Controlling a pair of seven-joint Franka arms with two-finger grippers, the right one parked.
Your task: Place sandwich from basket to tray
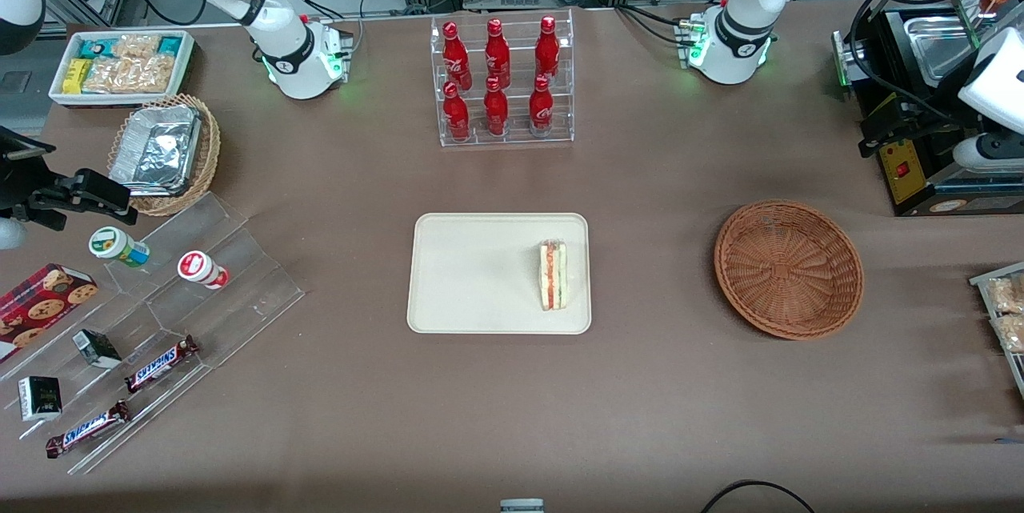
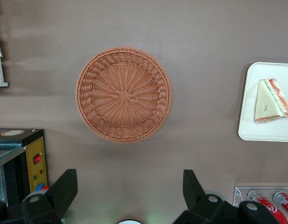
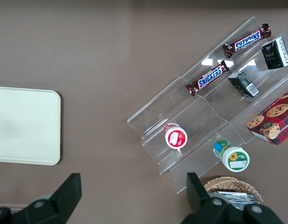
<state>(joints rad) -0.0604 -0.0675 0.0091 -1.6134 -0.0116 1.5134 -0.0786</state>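
A: Where did the sandwich (image 1: 554,274) lie at this reading?

B: On the tray (image 1: 472,305), resting on its side, close to the tray's short rim toward the working arm's end of the table. The filling stripe faced up in the front view. The wrist view showed the same wedge (image 2: 271,101) about midway along the tray's short side.

A: And the basket (image 1: 789,268)?

B: Nothing in it. The wrist camera looked straight down into the weave (image 2: 123,94), and only bare wicker showed. It sat well apart from the tray, on the brown table (image 1: 656,385).

A: The gripper (image 2: 129,193)?

B: High above the table, roughly over the ground between the basket and the arm's own base. Fingers spread wide, nothing between them (both dark fingers framed bare tabletop).

A: So which step was in hand?

B: Judging from the layout alone, the transfer looked complete: sandwich on tray, basket vacant, hand free and clear of both. I would log it as the retreat or rest stage.

A: What did the next move call for?

B: Little, in my judgement. At most a check that the wedge sat fully inside the rim, which it appeared to, and then holding the arm clear of the bottle rack (image 1: 502,81) and the black machine (image 1: 920,97) near its base.
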